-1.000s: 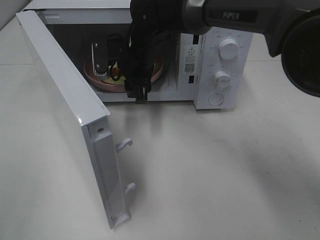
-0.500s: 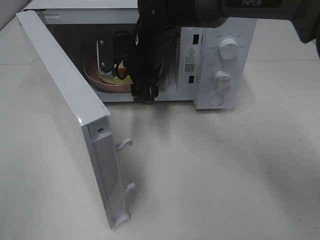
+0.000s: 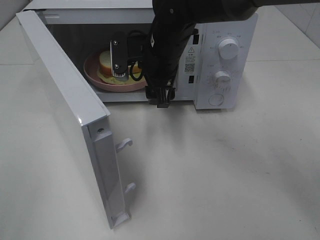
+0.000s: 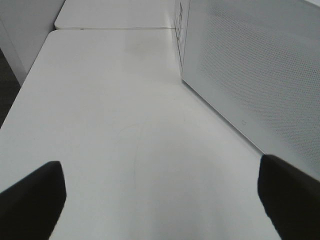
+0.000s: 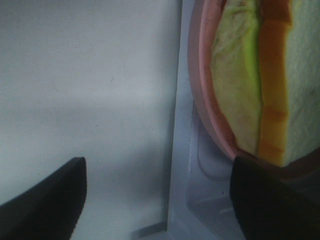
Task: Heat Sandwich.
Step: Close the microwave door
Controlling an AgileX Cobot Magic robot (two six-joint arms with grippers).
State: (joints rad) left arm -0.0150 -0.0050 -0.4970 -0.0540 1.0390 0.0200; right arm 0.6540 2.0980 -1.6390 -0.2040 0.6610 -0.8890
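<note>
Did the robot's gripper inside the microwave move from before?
Yes. The right gripper slid to the right, toward the knobs of the microwave, so more of the sandwich shows now.

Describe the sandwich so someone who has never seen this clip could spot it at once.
Find the white microwave, door swung open. Inside sits a round pink plate; on it lies the sandwich: square white bread, tan crust, pale green lettuce beneath, the only food there.
</note>
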